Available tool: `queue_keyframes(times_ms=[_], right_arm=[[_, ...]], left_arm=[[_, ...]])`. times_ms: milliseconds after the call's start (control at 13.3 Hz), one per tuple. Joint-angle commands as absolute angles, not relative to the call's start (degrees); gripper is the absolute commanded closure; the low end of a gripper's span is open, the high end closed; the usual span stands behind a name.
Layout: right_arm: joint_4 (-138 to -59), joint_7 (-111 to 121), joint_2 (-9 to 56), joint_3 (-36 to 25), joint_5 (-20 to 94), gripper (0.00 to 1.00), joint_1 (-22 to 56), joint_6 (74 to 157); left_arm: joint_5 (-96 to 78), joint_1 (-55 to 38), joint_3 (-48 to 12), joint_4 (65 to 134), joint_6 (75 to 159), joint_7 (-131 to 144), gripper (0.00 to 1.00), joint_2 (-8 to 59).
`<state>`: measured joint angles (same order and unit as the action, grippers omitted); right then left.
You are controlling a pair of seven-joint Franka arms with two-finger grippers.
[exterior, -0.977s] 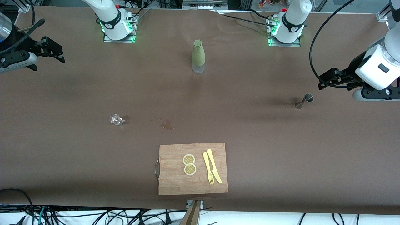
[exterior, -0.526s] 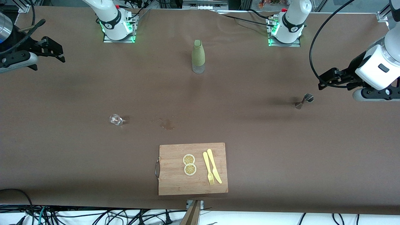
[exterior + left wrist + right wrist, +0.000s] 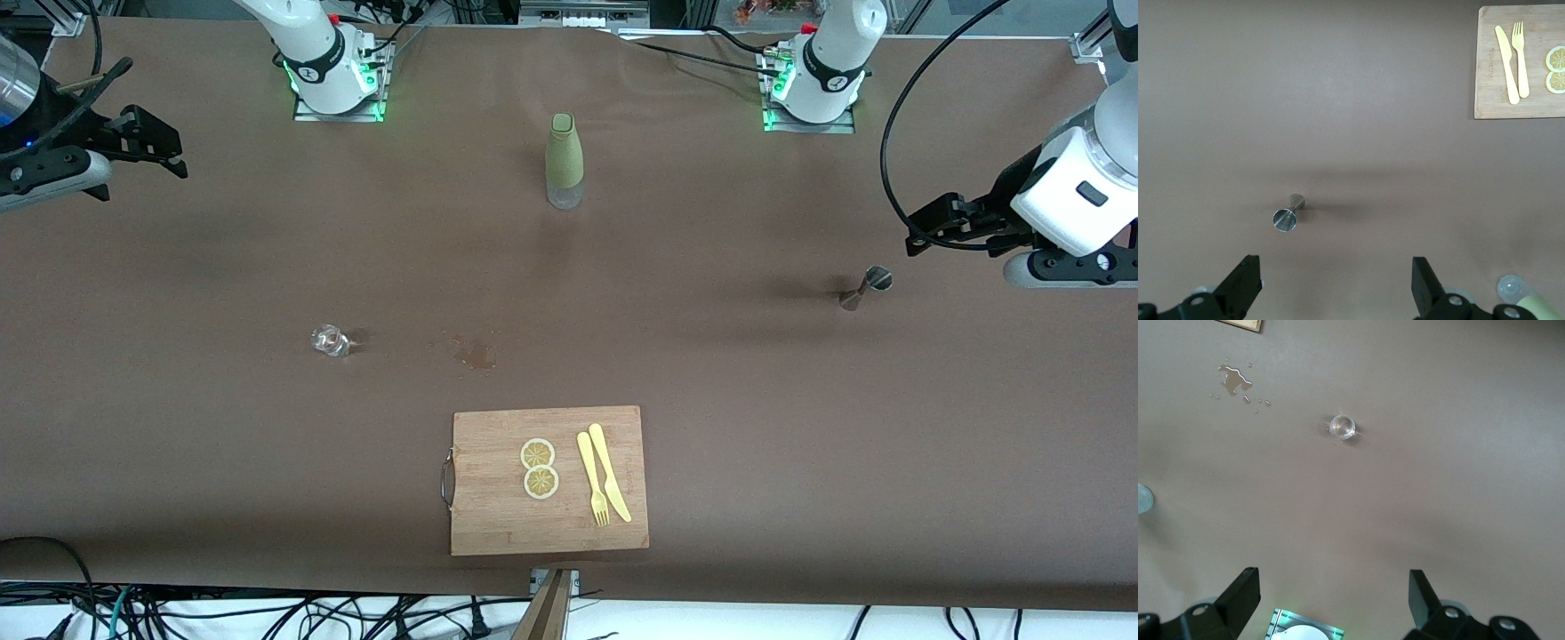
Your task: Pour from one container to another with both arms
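A: What lies nearest the front camera?

B: A wooden board (image 3: 549, 480) with two lemon slices (image 3: 539, 468) on it, and a yellow fork (image 3: 592, 480) and knife (image 3: 609, 471) beside them.

A: And farther up the table (image 3: 800, 427)?

B: The small clear glass (image 3: 330, 340) stands toward the right arm's end, with a little wet patch (image 3: 477, 355) between it and the middle. The metal jigger (image 3: 864, 288) stands upright toward the left arm's end, well apart from the glass. Both are farther from the camera than the board.

A: Anything past those?

B: The green bottle (image 3: 564, 160) stands upright mid-table, close to the arm bases.

A: Where are the grippers?

B: The left gripper (image 3: 1335, 287) hangs over the table edge at its own end, near the jigger, fingers spread wide, holding nothing. The right gripper (image 3: 1333, 600) waits over its own end of the table, well away from the glass, fingers also spread and empty.
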<state>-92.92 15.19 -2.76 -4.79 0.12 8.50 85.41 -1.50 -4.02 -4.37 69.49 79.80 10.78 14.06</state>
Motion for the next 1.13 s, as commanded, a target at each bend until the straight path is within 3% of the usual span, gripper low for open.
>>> queue_keyframes(times_ms=[0,751,1052], right_arm=[[-95.0,14.2,-4.5,-4.7,0.9,0.01,8.2,85.8],[-95.2,14.1,-4.7,-4.7,1.1,0.01,8.2,85.9],[-95.2,14.1,-4.7,-4.7,1.1,0.01,8.2,85.7]], left_arm=[[-2.3,-2.5,-4.1,67.3,78.7,9.6,0.0,15.2],[-2.4,2.4,-3.0,69.7,78.8,9.1,0.0,15.5],[-2.6,2.5,2.8,72.2,78.9,-10.0,0.0,16.2]])
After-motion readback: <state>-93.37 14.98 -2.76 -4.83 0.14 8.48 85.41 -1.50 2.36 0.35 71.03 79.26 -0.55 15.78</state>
